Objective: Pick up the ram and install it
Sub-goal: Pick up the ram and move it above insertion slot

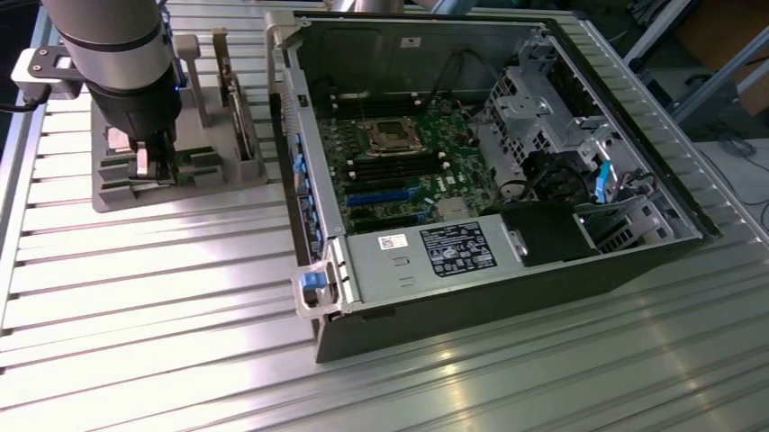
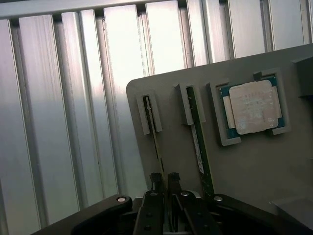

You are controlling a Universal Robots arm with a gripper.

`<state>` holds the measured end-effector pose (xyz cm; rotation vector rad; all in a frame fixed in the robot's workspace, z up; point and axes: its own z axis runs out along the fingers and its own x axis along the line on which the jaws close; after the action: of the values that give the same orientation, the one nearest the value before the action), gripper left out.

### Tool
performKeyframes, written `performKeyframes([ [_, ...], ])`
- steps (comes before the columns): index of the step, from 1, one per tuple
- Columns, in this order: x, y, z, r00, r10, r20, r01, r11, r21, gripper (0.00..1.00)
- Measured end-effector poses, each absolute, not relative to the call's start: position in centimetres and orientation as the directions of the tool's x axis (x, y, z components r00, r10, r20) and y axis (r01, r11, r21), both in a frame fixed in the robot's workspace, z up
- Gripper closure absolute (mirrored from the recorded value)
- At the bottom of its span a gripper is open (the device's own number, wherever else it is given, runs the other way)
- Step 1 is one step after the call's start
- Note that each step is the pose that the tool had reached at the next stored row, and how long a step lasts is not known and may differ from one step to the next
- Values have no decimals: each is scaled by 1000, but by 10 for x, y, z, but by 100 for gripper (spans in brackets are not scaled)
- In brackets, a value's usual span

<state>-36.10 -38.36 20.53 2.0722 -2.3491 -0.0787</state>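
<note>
surface: ribbed metal table [image 1: 180, 297] | on it: grey parts holder [image 1: 117, 194], open computer case [image 1: 505, 299]

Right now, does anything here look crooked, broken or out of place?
Nothing stands out. The ram by the gripper and its twin stand upright in their slots in the grey holder, and the CPU chip lies flat in its recess.

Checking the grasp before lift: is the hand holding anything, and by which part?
The hand is closed on the ram, around the middle of the stick. The ram sits in its slot in the grey holder, not yet lifted.
</note>
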Motion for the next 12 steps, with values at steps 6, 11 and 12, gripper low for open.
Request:
performKeyframes([
  [6, -361, -384, 205, -125, -992, -27, -991, 124, 43, 84],
  [11, -361, -384, 205, -68, -997, -27, -997, 67, 43, 84],
  [12, -361, -384, 205, -51, -998, -27, -998, 50, 43, 84],
])
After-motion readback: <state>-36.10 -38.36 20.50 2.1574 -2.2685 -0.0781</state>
